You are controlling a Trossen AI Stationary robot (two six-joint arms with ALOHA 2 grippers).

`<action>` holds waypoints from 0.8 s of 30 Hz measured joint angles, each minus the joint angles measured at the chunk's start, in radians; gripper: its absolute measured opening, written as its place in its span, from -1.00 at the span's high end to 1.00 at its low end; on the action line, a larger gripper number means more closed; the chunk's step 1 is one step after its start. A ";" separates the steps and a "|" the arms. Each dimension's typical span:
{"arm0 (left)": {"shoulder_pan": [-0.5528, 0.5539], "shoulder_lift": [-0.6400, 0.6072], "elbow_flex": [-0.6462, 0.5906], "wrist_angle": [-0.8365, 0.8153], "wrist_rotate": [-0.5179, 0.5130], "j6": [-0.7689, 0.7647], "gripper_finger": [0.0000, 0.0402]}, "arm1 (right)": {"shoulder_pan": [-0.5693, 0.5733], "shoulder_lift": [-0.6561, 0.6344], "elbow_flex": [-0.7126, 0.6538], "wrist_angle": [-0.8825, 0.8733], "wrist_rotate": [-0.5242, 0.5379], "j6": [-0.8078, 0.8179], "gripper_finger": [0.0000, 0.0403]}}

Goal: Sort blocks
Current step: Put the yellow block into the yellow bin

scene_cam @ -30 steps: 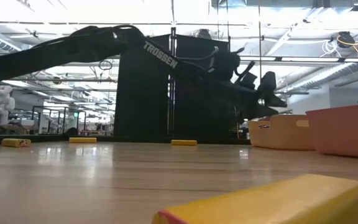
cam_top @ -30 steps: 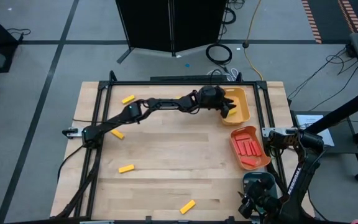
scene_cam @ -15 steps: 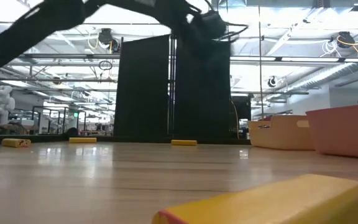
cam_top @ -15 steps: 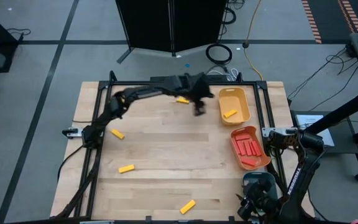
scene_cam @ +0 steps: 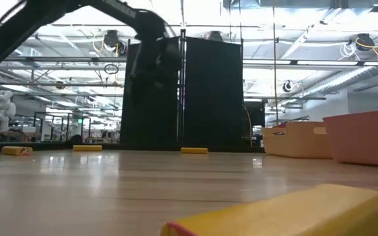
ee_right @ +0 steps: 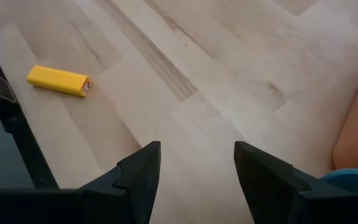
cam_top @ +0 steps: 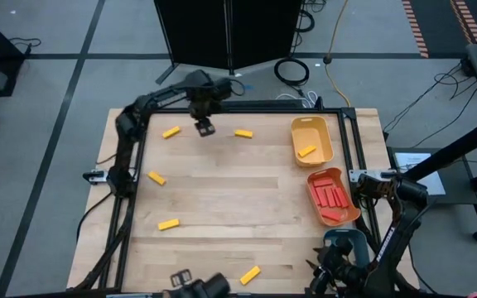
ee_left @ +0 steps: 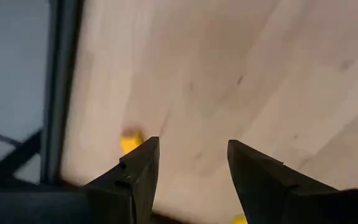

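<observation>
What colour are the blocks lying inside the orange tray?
Red: the small flat blocks fill the orange tray, clearest in the high view.

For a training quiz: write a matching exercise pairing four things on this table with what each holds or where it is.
1. yellow tray
2. orange tray
3. left gripper
4. right gripper

a. holds red blocks
b. open, by the table's near right corner
c. holds one yellow block
d. open, empty, above the far edge

Pairs: 1-c, 2-a, 3-d, 4-b

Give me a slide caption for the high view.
Left gripper open above the table's far edge between two yellow blocks; one yellow block lies in the yellow tray.
</observation>
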 joint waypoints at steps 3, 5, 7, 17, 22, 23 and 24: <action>0.051 -0.034 -0.141 0.032 0.003 0.027 0.07 | 0.001 0.018 0.000 0.024 0.018 0.007 0.03; 0.086 -0.049 -0.222 0.093 0.003 0.027 0.07 | 0.005 0.037 0.000 0.045 0.024 0.000 0.03; 0.121 -0.066 -0.293 0.139 0.002 0.025 0.07 | 0.006 0.054 0.000 0.045 0.012 -0.018 0.03; 0.226 -0.062 -0.432 0.237 -0.008 0.022 0.07 | 0.006 0.065 0.000 0.033 -0.030 -0.009 0.03; 0.248 -0.062 -0.434 0.257 -0.046 0.025 0.07 | 0.006 0.066 0.000 0.034 -0.033 0.017 0.03; 0.253 -0.062 -0.434 0.260 -0.046 0.030 0.07 | 0.006 0.066 0.000 0.033 -0.034 0.026 0.03; 0.260 -0.062 -0.434 0.270 -0.046 0.034 0.07 | 0.006 0.066 0.000 0.033 -0.038 0.032 0.03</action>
